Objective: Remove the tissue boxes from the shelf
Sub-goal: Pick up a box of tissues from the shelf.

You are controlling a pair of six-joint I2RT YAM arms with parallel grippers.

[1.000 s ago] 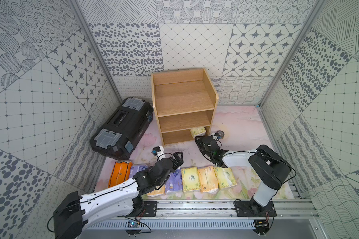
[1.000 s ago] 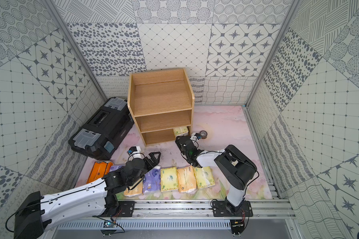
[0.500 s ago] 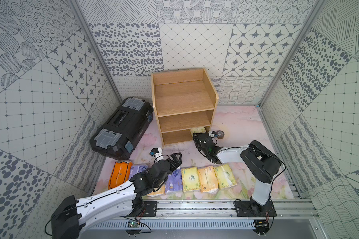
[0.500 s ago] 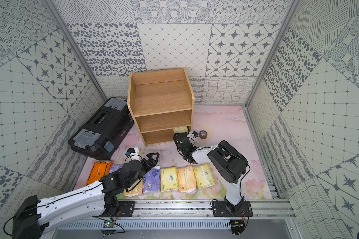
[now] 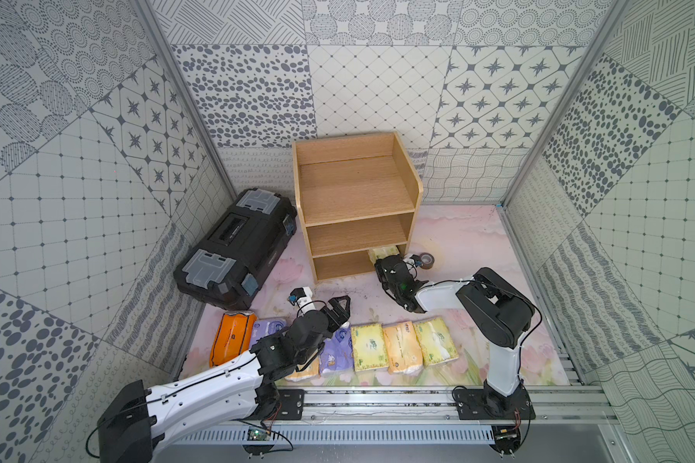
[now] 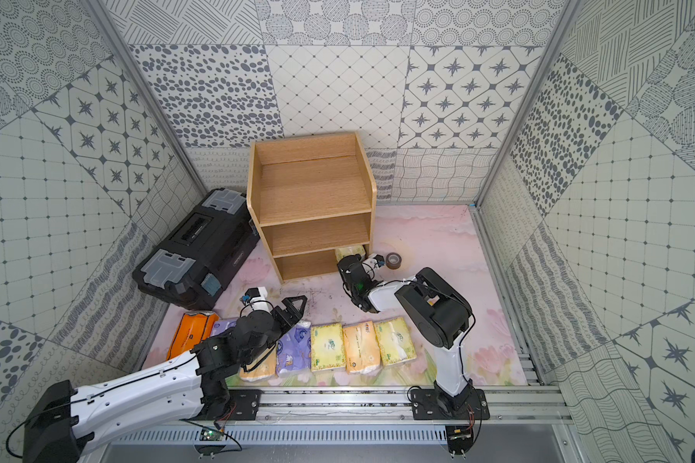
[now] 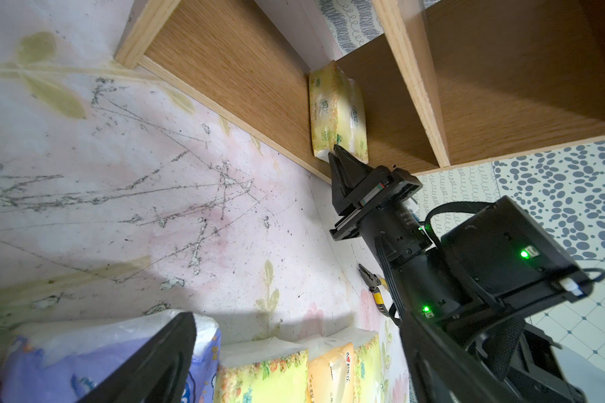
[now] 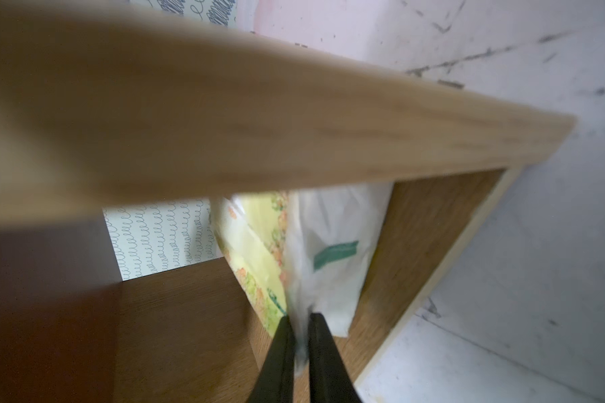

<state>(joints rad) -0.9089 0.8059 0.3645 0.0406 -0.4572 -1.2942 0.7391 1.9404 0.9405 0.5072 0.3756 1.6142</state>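
We see the light-wood shelf (image 5: 354,200) at the back wall, just beside the black toolbox (image 5: 233,248). A row of seven tissue packs (image 5: 370,346) lies side by side on the floor in front of it, running from the orange pack (image 5: 233,338) rightward. One pale green-yellow tissue pack (image 5: 384,253) sits at the right end of the shelf's bottom tier, and the right gripper (image 8: 299,319) has its jaws pinched together on the plastic wrap, seemingly only the loose end flap. The left gripper (image 5: 340,310) hovers with jaws spread wide and nothing between them above a lavender pack (image 5: 338,354) in the row, and a grey tape roll (image 5: 426,260) lies near the shelf's right side.
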